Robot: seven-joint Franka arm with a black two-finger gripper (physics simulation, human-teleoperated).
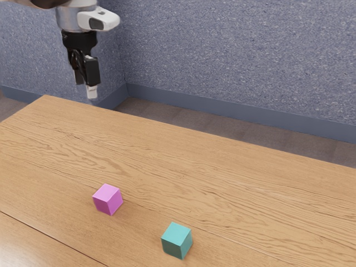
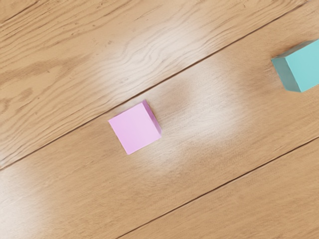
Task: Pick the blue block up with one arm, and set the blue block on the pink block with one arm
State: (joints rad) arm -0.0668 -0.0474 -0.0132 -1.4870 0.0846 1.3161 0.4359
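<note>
Though unable to tell the spread of the black two-finger tool (image 1: 92,93) high over the wooden counter (image 1: 233,172), risks bumping the small pink cube (image 1: 107,199) when descending on the teal-blue cube (image 1: 177,240) resting nearby.

Oblique side view, wrist overhead — table (image 1: 233,167) shared

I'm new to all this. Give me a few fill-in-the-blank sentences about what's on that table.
The table holds ____ blocks. The block nearer the exterior view's left is ____. The blue block sits on the ____, not on the pink block.
Missing words: two; pink; table.
</note>
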